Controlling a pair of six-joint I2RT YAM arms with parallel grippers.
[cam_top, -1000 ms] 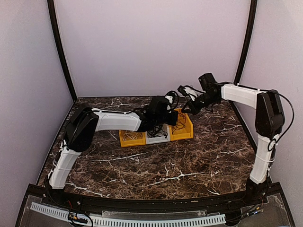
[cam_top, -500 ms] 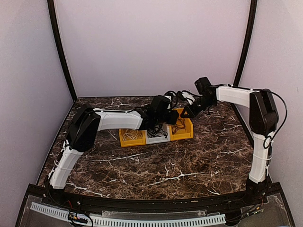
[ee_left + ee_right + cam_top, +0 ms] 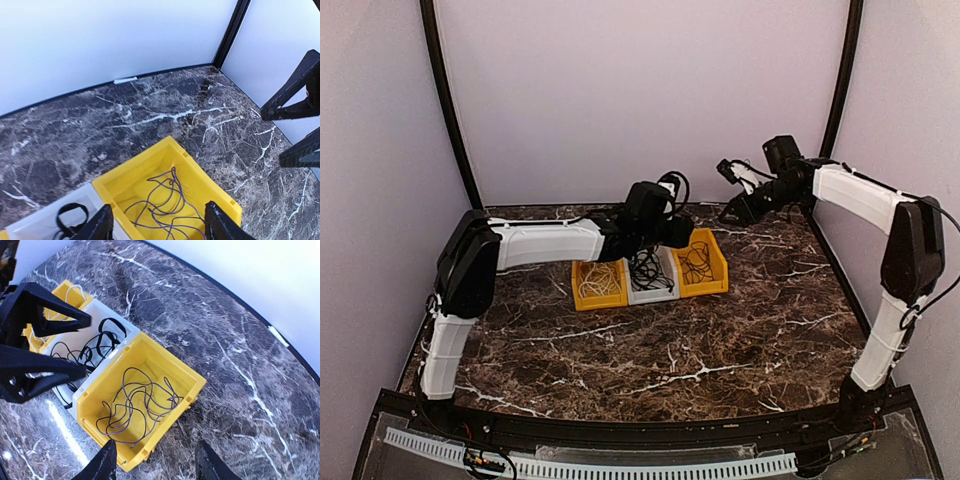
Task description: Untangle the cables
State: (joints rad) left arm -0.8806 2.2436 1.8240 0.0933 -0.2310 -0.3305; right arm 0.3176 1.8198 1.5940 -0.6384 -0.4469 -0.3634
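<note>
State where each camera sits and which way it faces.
Top external: high behind the robot, facing the back wall; left arm, right arm show.
Left wrist: over the bins, aimed down at the right yellow bin; own fingers at bottom.
Right wrist: aimed down at three bins; own fingers at bottom, left gripper at left.
Shared by wrists: that bin's dark cable.

From above, your left gripper (image 3: 672, 238) hides the back of the white bin (image 3: 652, 297), and the cables (image 3: 698, 262) are too small to trace. Your left wrist view cuts that bin and its black cable (image 3: 71, 205) off at the bottom edge. In the right wrist view, that gripper's fingers (image 3: 50, 307) cover part of the far yellow bin (image 3: 64, 289).
</note>
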